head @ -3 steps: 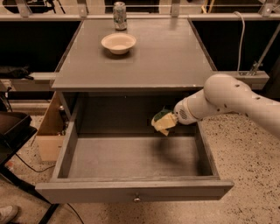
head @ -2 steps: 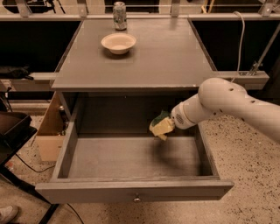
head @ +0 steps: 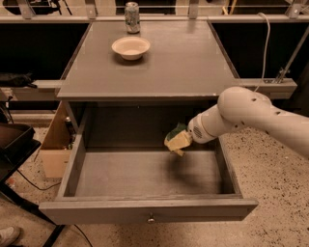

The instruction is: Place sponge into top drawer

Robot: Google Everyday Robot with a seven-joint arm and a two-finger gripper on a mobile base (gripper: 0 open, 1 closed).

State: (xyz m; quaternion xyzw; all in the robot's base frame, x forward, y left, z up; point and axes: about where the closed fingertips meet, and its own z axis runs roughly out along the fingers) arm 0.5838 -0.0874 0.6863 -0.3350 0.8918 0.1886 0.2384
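The top drawer (head: pixel 145 210) is pulled wide open, with a small round knob on its front panel. My gripper (head: pixel 182 141) comes in from the right on a white arm and is opening at the sponge (head: pixel 176 139), green layer up and yellow foam below. The sponge hangs inside the drawer, over its back right part, a little above the drawer floor.
On the cabinet top stand a cream bowl (head: pixel 131 48) and a drinks can (head: pixel 132 10) behind it. A cardboard box (head: pixel 54 144) sits on the floor to the left of the cabinet. A dark object (head: pixel 14 144) stands at the far left.
My gripper has moved a little to the left and down with the sponge, further into the open drawer.
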